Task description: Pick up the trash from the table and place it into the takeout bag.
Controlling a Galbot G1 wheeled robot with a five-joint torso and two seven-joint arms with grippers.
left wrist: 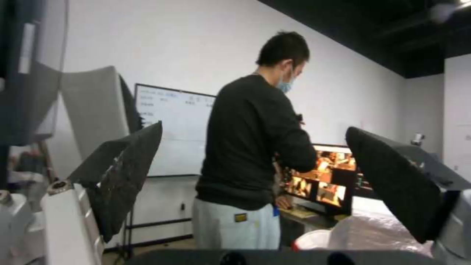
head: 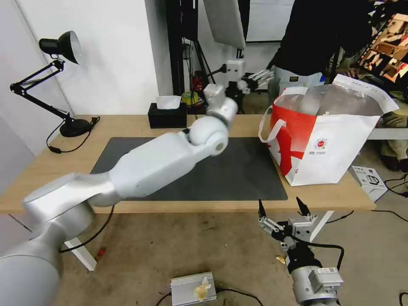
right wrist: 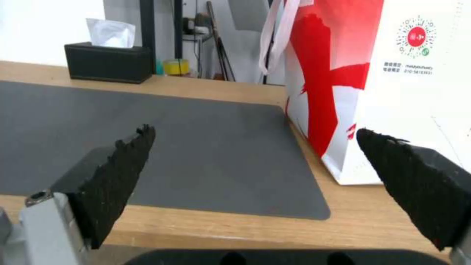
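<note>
Beside takeout bag (head: 327,144), left gripper (head: 260,77) agape, empty.

A black desk lamp (head: 59,80) stands at the far left corner of the desk, its cord trailing beside the base. A black tissue box (head: 167,114) with white tissue sits at the far edge, near the middle. A dark grey mat (head: 191,170) covers the desk's centre. On the floor lies a small grey metal box (head: 193,289).

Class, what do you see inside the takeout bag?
Inside the takeout bag, crinkled silver lining shows at the open top; anything lower down is hidden by its walls.
</note>
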